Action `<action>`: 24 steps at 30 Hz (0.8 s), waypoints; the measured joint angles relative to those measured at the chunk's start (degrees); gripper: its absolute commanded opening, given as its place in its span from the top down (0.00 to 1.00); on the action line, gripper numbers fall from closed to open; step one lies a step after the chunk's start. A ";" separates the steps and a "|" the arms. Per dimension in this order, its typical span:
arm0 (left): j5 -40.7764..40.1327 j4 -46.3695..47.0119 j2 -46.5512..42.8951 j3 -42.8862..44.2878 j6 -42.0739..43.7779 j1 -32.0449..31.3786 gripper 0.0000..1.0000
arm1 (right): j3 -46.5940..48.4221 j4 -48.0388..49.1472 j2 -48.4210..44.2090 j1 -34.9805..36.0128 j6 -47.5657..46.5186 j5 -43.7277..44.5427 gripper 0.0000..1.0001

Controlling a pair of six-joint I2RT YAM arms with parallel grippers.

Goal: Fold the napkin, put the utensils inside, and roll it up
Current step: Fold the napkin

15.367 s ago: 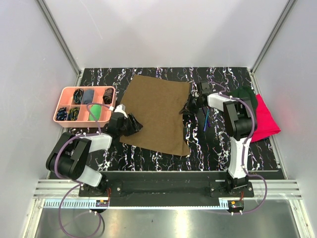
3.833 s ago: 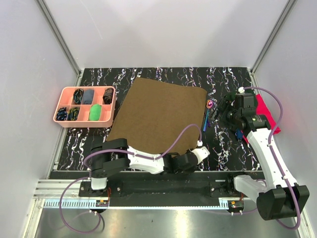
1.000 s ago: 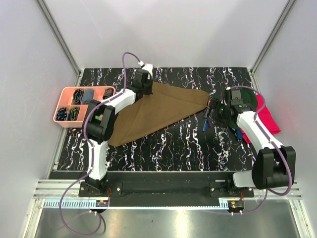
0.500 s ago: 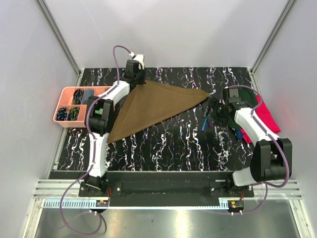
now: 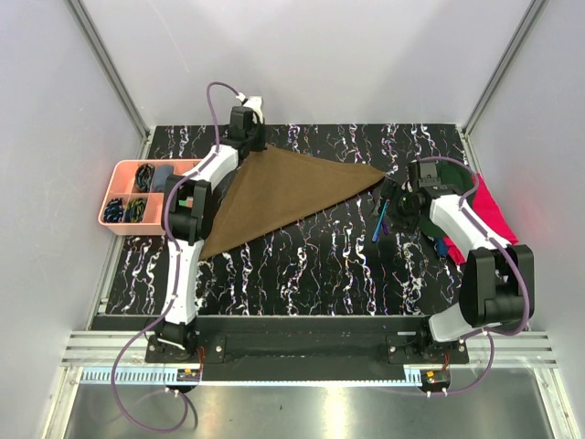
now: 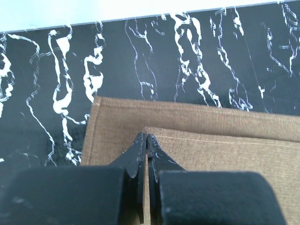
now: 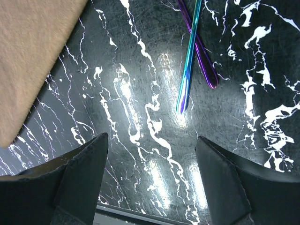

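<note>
The olive-brown napkin [image 5: 283, 187] lies folded into a triangle at the back middle of the table. My left gripper [image 5: 245, 137] is at the triangle's far left corner. In the left wrist view its jaws [image 6: 147, 137] are shut on the corner of the napkin's upper layer [image 6: 220, 154], which lies just inside the lower layer's edge [image 6: 117, 112]. The utensils [image 5: 379, 222] lie in front of the napkin's right tip. In the right wrist view two slim iridescent handles [image 7: 189, 65] cross on the marble. My right gripper [image 7: 152, 137] hovers open just short of them, with nothing between its fingers [image 7: 84, 178].
A pink tray [image 5: 128, 165] with small items stands at the left edge beside the left arm. A bright red cloth [image 5: 494, 219] and a dark green cap [image 5: 452, 176] lie at the right, behind the right arm. White walls close the table's back and sides.
The left gripper has carried the napkin's corner further back and left, and the napkin now lies folded into a triangle. The right gripper has shifted a little left over the utensils.
</note>
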 measured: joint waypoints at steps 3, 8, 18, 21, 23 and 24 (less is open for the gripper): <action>0.02 0.02 0.61 1.42 -0.02 0.50 1.00 | 0.11 0.37 0.59 0.00 -0.04 -0.11 0.17; 0.15 -0.13 1.49 3.43 -0.07 1.20 1.00 | 0.70 0.44 1.25 0.00 -0.13 -0.15 0.18; 0.61 -0.55 3.19 6.16 -0.48 1.95 1.00 | 1.11 0.94 2.36 0.00 -0.46 -0.61 0.18; 0.63 -0.98 3.96 7.39 -0.48 2.05 1.00 | 1.11 0.98 2.67 0.00 -0.46 -1.27 0.18; 0.66 -1.11 4.26 7.69 -0.50 2.10 1.00 | 1.11 1.09 2.82 0.00 -0.46 -1.46 0.18; 0.66 -1.40 4.46 7.91 -0.50 2.14 1.00 | 1.11 1.20 2.95 0.00 -0.46 -1.51 0.18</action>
